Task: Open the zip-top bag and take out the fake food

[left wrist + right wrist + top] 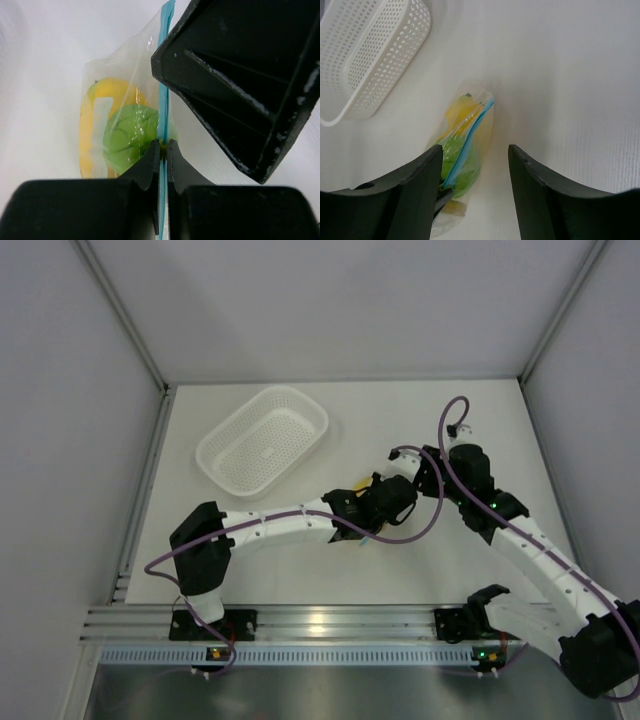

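Note:
The clear zip-top bag (127,75) with a light blue zip strip (163,100) lies at the middle of the table, mostly hidden under the grippers in the top view (358,486). Inside show the yellow banana bunch (95,107) and the green ball fruit (129,135); both also show in the right wrist view, banana (460,111) and green fruit (459,160). The oval fruit I cannot pick out. My left gripper (163,150) is shut on the zip strip. My right gripper (475,165) is open just above the bag, its jaws wide apart over the strip.
A white perforated basket (263,440) stands at the back left of the table, also in the right wrist view (365,55). Grey walls close the table at left, right and back. A metal rail runs along the near edge (320,623).

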Robot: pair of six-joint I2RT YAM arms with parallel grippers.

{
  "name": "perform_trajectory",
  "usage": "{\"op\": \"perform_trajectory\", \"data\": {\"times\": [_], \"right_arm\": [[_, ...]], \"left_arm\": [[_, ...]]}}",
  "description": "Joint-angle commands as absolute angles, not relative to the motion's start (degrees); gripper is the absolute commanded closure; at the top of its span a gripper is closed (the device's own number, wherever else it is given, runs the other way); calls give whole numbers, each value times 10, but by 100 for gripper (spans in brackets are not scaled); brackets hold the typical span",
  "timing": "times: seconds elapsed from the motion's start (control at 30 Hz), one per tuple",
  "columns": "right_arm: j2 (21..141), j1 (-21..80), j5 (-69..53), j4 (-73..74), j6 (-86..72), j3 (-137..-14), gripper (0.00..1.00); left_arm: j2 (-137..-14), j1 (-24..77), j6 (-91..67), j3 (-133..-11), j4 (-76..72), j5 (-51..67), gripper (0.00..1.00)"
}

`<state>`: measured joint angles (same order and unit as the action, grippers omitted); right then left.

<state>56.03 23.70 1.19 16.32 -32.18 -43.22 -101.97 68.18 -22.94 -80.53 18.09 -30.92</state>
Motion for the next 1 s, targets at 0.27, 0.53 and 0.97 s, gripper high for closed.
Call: {"op": "perform_trajectory", "data": {"times": [0.27, 0.53, 0.97], "right_arm": [[541, 230, -18, 127, -325, -404, 47], [529, 230, -28, 122, -327, -392, 48], [554, 230, -33, 106, -330, -403, 49]], "left_arm": [[-1023, 682, -256, -826, 181, -328, 100], [-1023, 681, -261, -831, 180, -326, 100], [-1026, 682, -265, -831, 178, -312, 100]]}}
